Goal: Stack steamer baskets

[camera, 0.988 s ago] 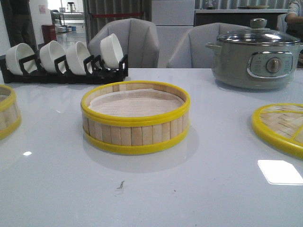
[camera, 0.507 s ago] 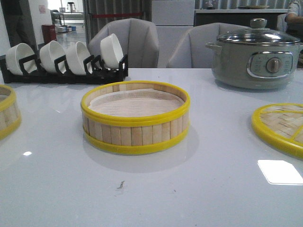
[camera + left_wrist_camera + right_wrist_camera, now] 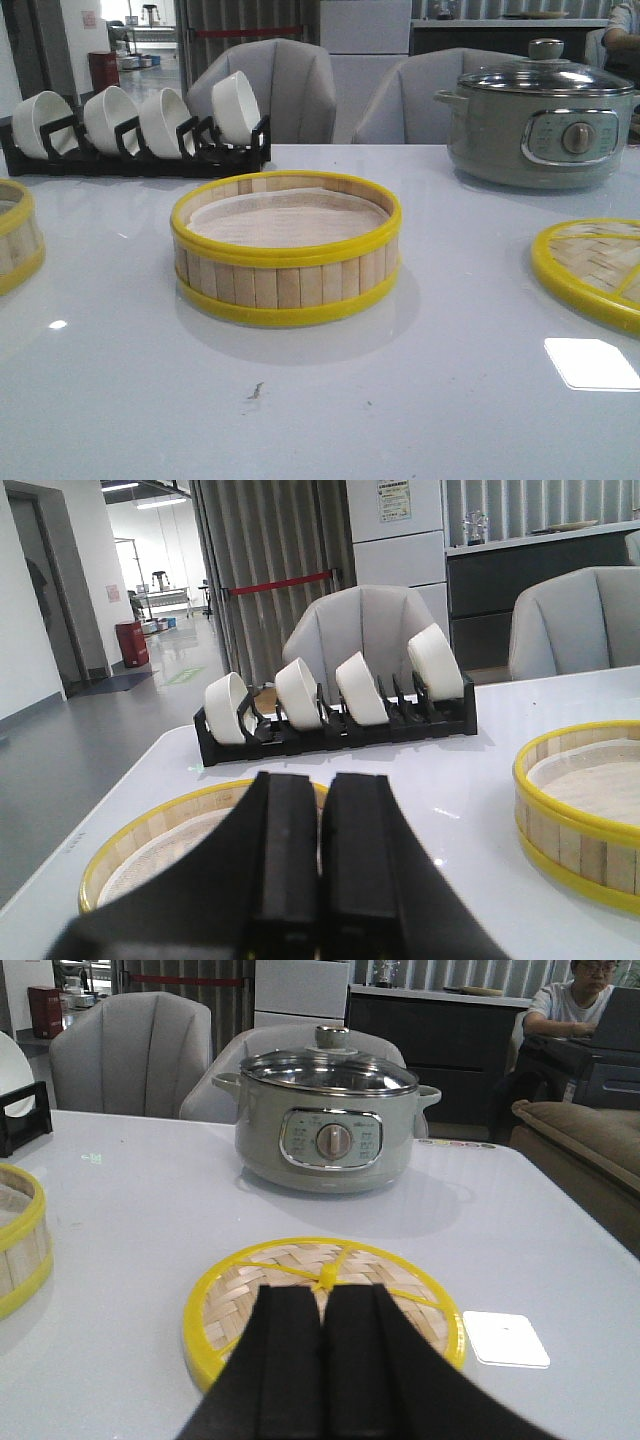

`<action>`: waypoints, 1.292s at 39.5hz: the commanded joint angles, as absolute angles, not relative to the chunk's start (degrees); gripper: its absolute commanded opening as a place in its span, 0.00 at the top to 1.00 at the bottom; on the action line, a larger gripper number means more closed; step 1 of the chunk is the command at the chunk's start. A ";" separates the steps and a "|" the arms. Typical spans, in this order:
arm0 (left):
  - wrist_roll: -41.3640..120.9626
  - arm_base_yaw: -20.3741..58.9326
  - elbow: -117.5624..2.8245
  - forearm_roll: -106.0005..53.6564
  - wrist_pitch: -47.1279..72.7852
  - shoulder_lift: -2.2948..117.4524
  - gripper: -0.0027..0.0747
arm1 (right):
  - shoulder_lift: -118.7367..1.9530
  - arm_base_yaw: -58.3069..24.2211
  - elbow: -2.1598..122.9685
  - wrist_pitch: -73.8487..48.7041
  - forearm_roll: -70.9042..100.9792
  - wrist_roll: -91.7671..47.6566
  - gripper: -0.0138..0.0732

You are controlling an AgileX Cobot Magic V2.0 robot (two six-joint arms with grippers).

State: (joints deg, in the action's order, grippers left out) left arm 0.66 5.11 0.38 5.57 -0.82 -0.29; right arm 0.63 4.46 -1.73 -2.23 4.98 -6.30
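Two baskets: one mid-table (image 3: 286, 250), one at left edge (image 3: 17, 246)
Lid (image 3: 592, 268): flat, right side
Left gripper (image 3: 322, 855): pressed closed, empty
Right gripper (image 3: 321, 1345): pressed closed, empty

You are not getting any readable text here. The grey electric pot (image 3: 327, 1125) is showing small print around its dial, too fine to read, and the paper notice (image 3: 394, 499) on the pale cabinet is blurring out too.
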 commanded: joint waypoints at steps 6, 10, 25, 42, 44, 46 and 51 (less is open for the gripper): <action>0.30 5.17 0.37 5.16 -5.61 -1.03 0.86 | 1.79 4.75 -0.88 3.03 4.80 -6.51 0.81; 0.30 5.17 0.37 5.61 -5.61 -1.03 0.86 | 1.79 4.75 -0.88 3.03 4.80 -6.51 0.81; -1.56 5.10 -10.38 -2.87 2.26 6.65 0.86 | 1.79 4.75 -0.88 3.03 4.80 -6.51 0.81; -1.37 5.10 -58.78 1.00 35.95 46.74 0.86 | 1.79 4.75 -0.88 3.03 4.80 -6.51 0.81; -1.37 5.10 -60.62 1.00 38.16 49.58 0.86 | 1.79 4.75 -0.88 3.03 4.80 -6.51 0.81; -1.37 5.10 -61.34 0.85 38.87 51.77 0.86 | 1.79 4.75 -0.88 3.03 4.80 -6.51 0.81; -1.37 5.20 -61.37 -1.45 37.06 55.22 0.86 | 1.79 4.75 -0.88 3.03 4.80 -6.51 0.81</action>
